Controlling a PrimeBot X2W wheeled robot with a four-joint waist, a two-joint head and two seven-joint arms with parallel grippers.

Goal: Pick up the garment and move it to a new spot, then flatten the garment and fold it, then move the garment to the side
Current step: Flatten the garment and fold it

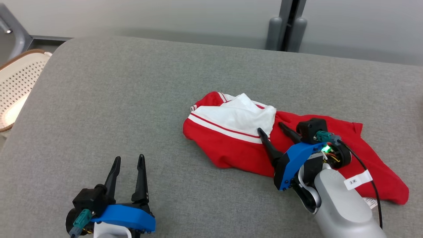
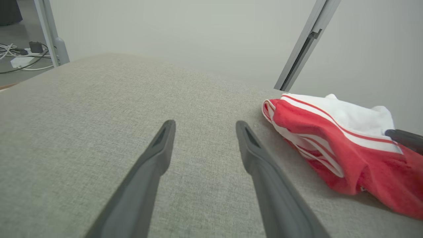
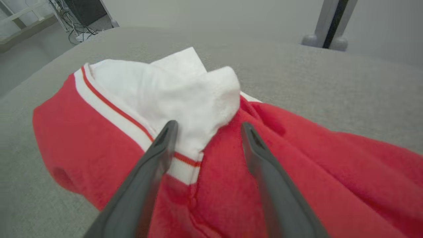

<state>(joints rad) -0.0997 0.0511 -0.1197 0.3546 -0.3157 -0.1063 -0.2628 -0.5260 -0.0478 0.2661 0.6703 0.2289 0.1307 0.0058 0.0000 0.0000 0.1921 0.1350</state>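
The garment [image 1: 238,145] is a crumpled red and white piece with red-and-white stripes, lying right of centre on the grey padded surface [image 1: 132,109]. My right gripper [image 1: 270,128] hovers open just over its middle, fingers spread above the edge where white cloth meets red [image 3: 201,132]. My left gripper [image 1: 129,160] hovers open near the front left of the surface, well away from the garment [image 2: 347,145], with nothing between its fingers [image 2: 158,152]. The right arm hides part of the red cloth.
A perforated cream basket stands beyond the surface's left edge. Grey posts [image 1: 286,33] rise behind the far edge against a pale wall. Cables lie on the floor [image 2: 23,56] off to the left.
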